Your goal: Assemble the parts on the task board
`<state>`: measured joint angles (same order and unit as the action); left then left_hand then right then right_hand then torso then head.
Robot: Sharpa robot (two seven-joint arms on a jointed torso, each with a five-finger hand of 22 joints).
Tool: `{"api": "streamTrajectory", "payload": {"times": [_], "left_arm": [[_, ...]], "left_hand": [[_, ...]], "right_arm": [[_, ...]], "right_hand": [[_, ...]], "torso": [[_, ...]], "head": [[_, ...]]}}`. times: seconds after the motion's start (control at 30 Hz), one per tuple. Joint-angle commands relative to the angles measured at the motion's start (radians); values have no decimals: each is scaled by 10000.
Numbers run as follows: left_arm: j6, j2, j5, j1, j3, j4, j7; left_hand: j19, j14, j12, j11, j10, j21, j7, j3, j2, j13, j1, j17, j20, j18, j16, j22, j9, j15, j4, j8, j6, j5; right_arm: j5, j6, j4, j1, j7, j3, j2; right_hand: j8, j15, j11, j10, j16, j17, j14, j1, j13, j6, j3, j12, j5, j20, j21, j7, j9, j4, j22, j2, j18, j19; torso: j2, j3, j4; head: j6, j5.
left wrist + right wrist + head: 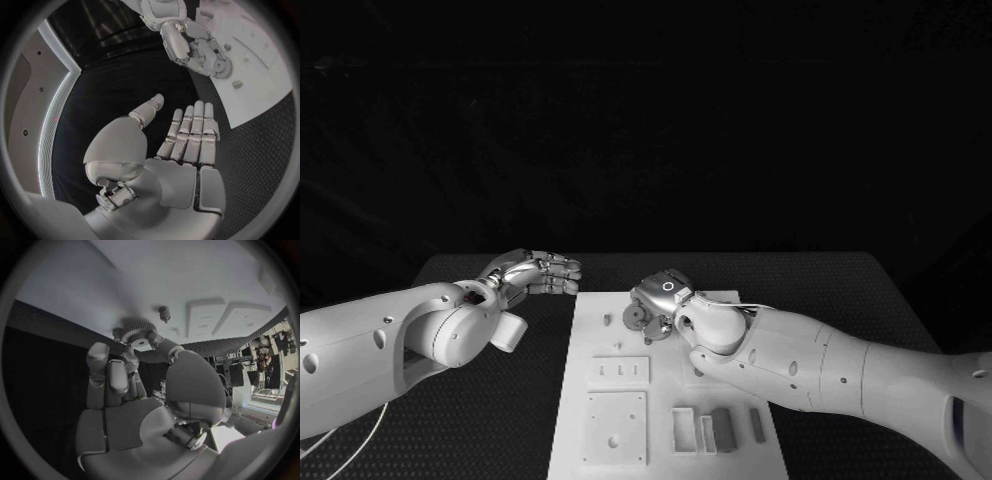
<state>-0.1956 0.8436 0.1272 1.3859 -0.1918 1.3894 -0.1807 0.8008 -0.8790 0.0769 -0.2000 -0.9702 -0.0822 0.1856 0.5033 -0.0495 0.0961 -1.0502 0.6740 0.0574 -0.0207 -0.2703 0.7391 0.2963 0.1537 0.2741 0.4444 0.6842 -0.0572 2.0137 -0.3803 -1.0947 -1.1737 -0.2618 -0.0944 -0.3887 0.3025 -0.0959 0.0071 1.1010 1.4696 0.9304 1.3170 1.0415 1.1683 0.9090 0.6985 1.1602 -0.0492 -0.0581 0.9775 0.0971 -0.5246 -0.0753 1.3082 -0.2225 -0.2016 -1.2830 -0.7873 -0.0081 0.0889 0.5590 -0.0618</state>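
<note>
Task board (589,440) on black table (488,275)

Head view: high, looking down on the task board (589,360), lower centre.
Left wrist view: behind the left hand (187,145), board upper right.
Right wrist view: close behind the right hand (125,385), board above.

Left hand (181,150) flat and empty, fingers (194,127) straight and side by side, thumb apart, over black table (262,150), right hand (203,47) beyond, curled over white task board (262,85), small peg (237,84) standing on board near it
</note>
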Motion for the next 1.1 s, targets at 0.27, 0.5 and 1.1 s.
{"api": "streamTrajectory", "payload": {"times": [0.27,0.5,1.1], "left_arm": [[151,-139,12,8,5,-114,-121],[154,-142,12,8,5,-132,-118],[161,-138,10,8,4,-128,-110]], "left_hand": [[74,-48,-68,-34,25,54,258,-37,-7,-14,88,16,-6,32,72,3,16,31,-10,-70,-45,51],[75,-48,-70,-35,27,56,259,-36,-2,-15,87,17,-7,32,74,3,16,31,-11,-73,-48,51],[75,-48,-76,-38,34,63,270,-44,-11,-18,102,22,-5,35,82,3,13,33,-15,-91,-71,51]], "right_arm": [[-156,243,95,-13,-77,9,-18],[-430,259,99,-13,27,9,-12],[-1810,884,176,-13,548,8,-54]], "right_hand": [[-136,51,99,-66,-54,-40,-88,77,-26,90,-21,-57,-40,0,-54,319,26,75,141,-71,-602,-28],[-320,131,185,-129,-88,-97,-119,77,-44,-179,-32,-77,-40,2,-85,411,116,129,139,-137,-602,-13],[-550,251,310,-241,-128,-151,-163,26,-61,-494,-28,-55,-41,-4,-143,541,283,380,142,-40,-602,5]], "torso": [[-6,-2,-18],[1,6,1],[-1,7,-10]], "head": [[26,-28],[33,-40],[33,-43]]}}
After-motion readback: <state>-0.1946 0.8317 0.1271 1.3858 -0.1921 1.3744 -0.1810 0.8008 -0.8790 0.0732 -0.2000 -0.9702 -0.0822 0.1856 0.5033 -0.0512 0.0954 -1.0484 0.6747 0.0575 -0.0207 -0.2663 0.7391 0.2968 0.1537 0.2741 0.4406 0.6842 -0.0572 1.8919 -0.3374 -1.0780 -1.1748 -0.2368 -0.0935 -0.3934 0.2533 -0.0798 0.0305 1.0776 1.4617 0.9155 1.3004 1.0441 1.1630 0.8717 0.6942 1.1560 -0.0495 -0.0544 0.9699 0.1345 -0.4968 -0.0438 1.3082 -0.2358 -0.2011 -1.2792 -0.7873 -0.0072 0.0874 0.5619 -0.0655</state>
